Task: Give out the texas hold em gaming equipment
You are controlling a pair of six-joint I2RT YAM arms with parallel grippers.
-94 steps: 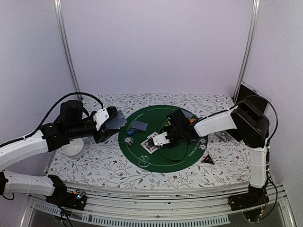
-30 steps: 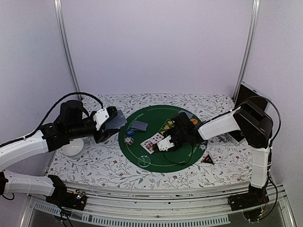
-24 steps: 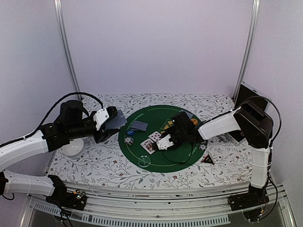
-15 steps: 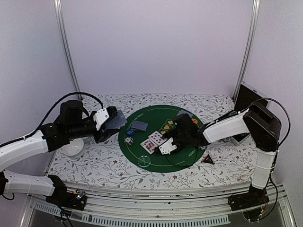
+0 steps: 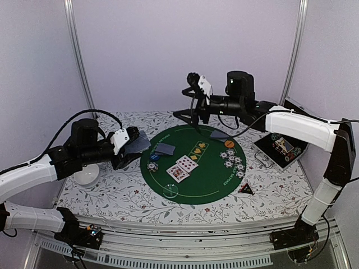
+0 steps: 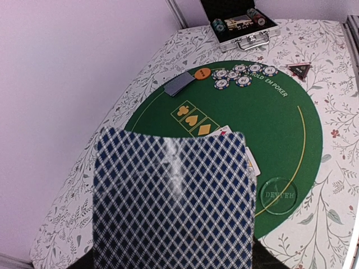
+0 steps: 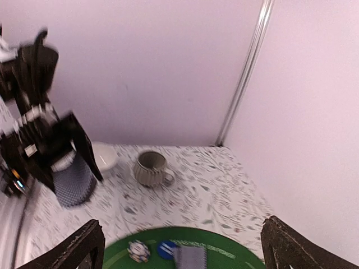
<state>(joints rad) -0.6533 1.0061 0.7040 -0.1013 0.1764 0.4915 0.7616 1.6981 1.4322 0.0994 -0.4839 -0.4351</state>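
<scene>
Two right fingers (image 7: 81, 249) cut off, card back (image 6: 171, 196) masking mat (image 6: 280, 129)

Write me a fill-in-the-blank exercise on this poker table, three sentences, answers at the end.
1. The left gripper holds a stack of blue-backed ___.
2. The right gripper hangs above the green mat with its jaws ___.
3. ___ face-up cards lie on the green mat.

Missing words: playing cards; open; Two
</scene>
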